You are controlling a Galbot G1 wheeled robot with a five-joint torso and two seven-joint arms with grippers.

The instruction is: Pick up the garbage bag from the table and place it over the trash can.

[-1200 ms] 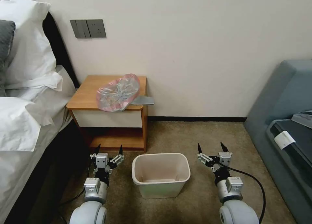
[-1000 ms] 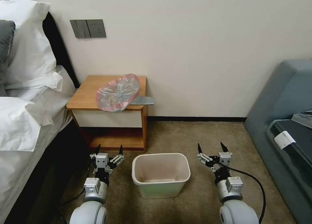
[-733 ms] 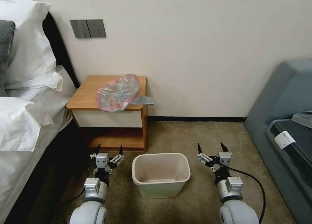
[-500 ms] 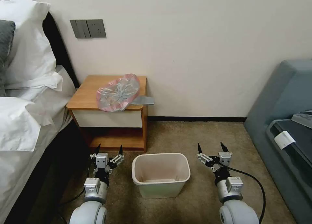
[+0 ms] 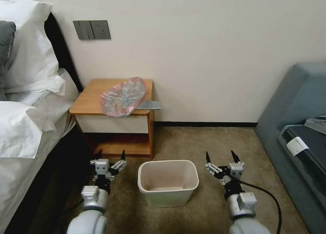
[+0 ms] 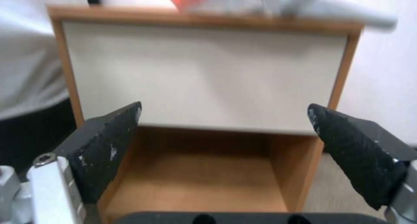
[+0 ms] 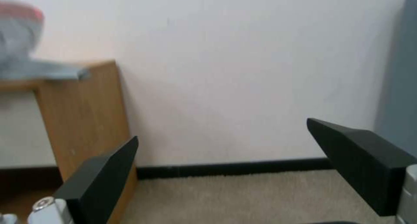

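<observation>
Here both end effectors, left end effector [image 5: 110,155] and right end effector [image 5: 220,155], gape empty.

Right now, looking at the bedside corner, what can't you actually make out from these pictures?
- The garbage bag: blurred and cut off by the edge in the left wrist view; the head view cannot show whether anything lies under it.
- The table: its lower shelf is dark in the head view, the back hidden.
- The trash can: its near wall hides part of the bottom.
- The grey flat thing beside the bag: too small to identify.
</observation>
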